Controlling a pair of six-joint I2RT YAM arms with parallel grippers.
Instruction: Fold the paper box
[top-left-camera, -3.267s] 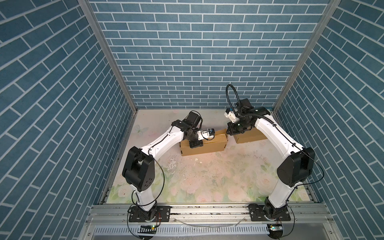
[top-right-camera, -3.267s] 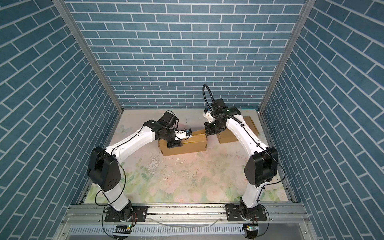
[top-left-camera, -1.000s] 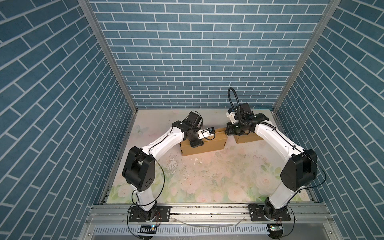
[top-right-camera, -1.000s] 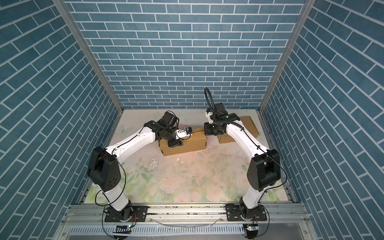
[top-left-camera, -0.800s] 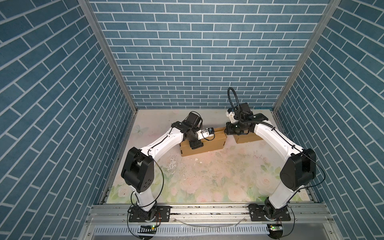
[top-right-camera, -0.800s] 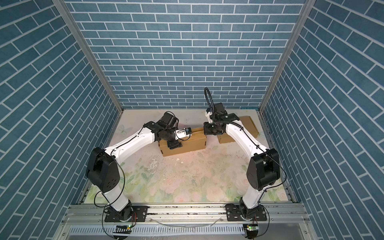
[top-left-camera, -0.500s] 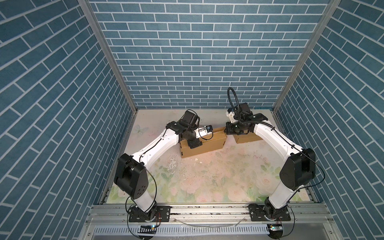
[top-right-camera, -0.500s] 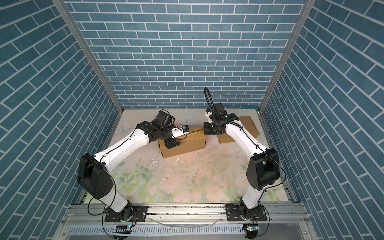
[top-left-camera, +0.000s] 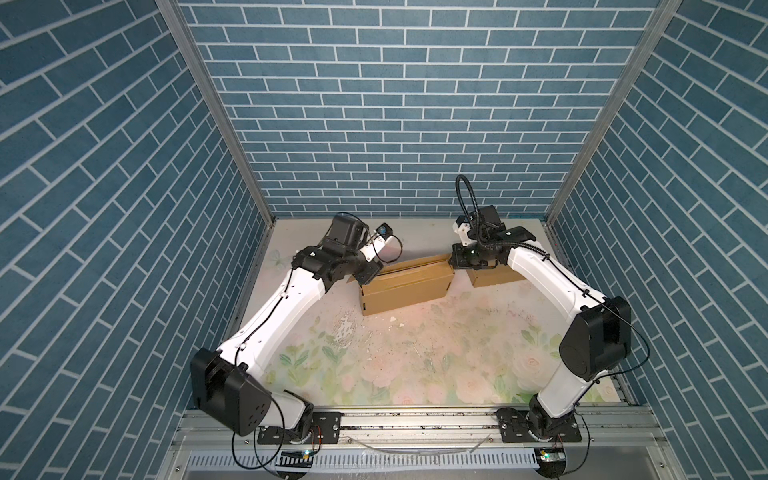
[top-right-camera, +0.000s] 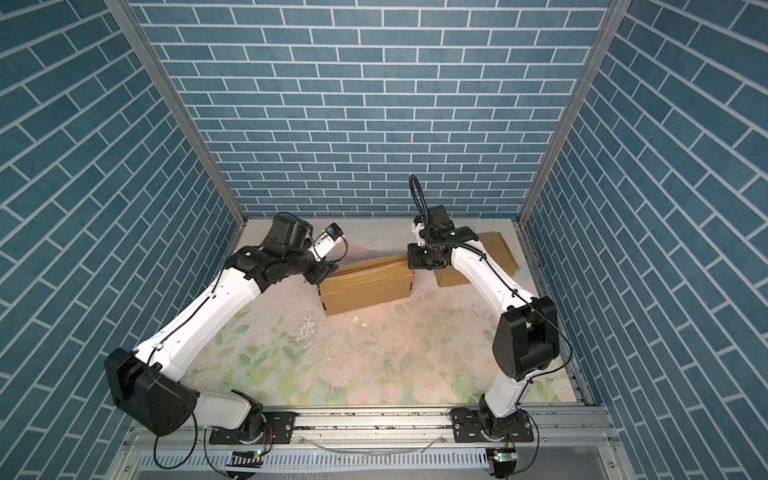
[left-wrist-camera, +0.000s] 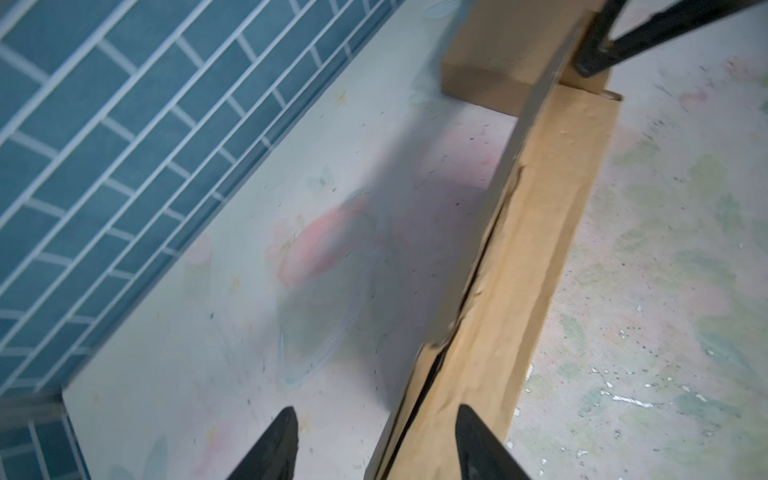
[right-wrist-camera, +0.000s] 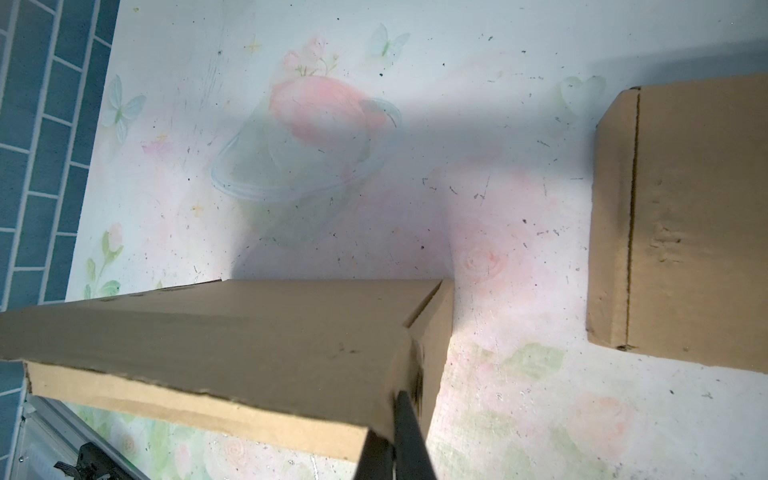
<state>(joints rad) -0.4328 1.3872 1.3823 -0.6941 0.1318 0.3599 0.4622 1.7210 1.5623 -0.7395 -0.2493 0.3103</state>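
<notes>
**A:** Where does the paper box (top-left-camera: 405, 291) lie?

**B:** On the flowered desk (top-left-camera: 415, 357), toward the back wall (top-left-camera: 395, 124), lengthwise between the two arms. Its long flap (right-wrist-camera: 208, 332) stands raised along the rear side.

**A:** And the left tool (left-wrist-camera: 376, 409)?

**B:** At the box's left end. Its fingers (left-wrist-camera: 278, 444) stand apart. One is over bare desk behind the box and the other over the box's top, with the flap's edge between them. Neither visibly presses on the cardboard.

**A:** The right tool (right-wrist-camera: 388, 419)?

**B:** At the opposite end. Its fingers are pressed together on the corner of the flap.

**A:** Anything near it?

**B:** A second box (right-wrist-camera: 685, 228) lies past the right end, near the paper box but apart from it.

**A:** What is hard to make out?

**B:** In both top views each tool's fingertips are hidden under its own wrist. The left wrist view is blurred and shows only the finger ends, and the box runs out of that frame near them. The right wrist view cuts off both boxes at the frame edges, so the paper box's left end is not visible there.
</notes>
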